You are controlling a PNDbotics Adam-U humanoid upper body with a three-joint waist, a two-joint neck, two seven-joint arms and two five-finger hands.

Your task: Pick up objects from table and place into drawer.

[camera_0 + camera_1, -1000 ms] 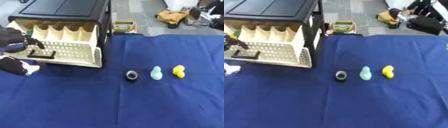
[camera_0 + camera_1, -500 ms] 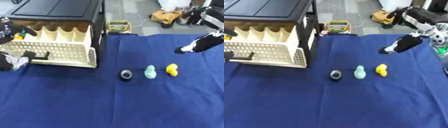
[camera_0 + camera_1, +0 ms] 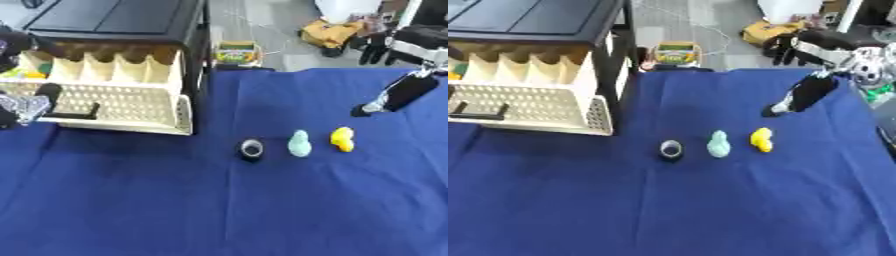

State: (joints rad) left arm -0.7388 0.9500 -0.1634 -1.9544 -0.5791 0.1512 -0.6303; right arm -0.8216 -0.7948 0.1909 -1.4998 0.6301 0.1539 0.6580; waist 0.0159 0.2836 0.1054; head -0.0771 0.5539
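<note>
On the blue cloth lie a small black ring [image 3: 252, 149], a pale teal figure [image 3: 299, 144] and a yellow duck [image 3: 342, 139] in a row. A cream drawer [image 3: 122, 107] with dividers stands pulled out of the black cabinet [image 3: 114, 20], with a black handle [image 3: 68, 116] on its front. My left hand [image 3: 24, 106] is at the far left edge, beside that handle. My right hand [image 3: 801, 95] hangs above the cloth up and right of the duck, its fingers straight, pointing down-left and holding nothing.
Something yellow and green [image 3: 33, 73] lies in the drawer's left compartment. Beyond the table's far edge a coloured box [image 3: 236, 52] and a yellow bag [image 3: 327, 33] sit on the floor. Bare blue cloth [image 3: 219, 210] fills the near half.
My right arm has come in from the right and lowered towards the duck. The left hand has risen a little. The camera has shifted a little.
</note>
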